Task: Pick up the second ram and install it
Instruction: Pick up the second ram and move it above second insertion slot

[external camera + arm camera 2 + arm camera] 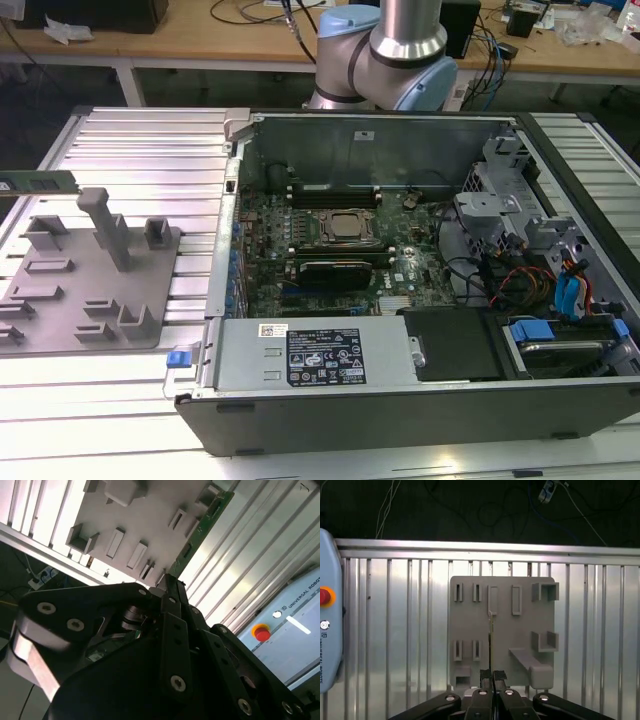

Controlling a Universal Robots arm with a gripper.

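The second ram (40, 183), a thin green stick with a white label, hangs in the air at the exterior view's far left, above the grey fixture (90, 290). In the second wrist view the ram (202, 527) juts out from my black gripper (169, 582), which is shut on one end of it. The first wrist view shows the ram (491, 637) edge-on as a thin line over the fixture (520, 625), with the gripper (493, 674) closed around it.
The open computer case (560, 420) lies at the exterior view's right, with its motherboard (330, 230) and processor socket exposed. An upright post (105, 225) rises from the fixture. A red stop button (261, 631) sits on a pendant beside the ribbed aluminium table (150, 140).
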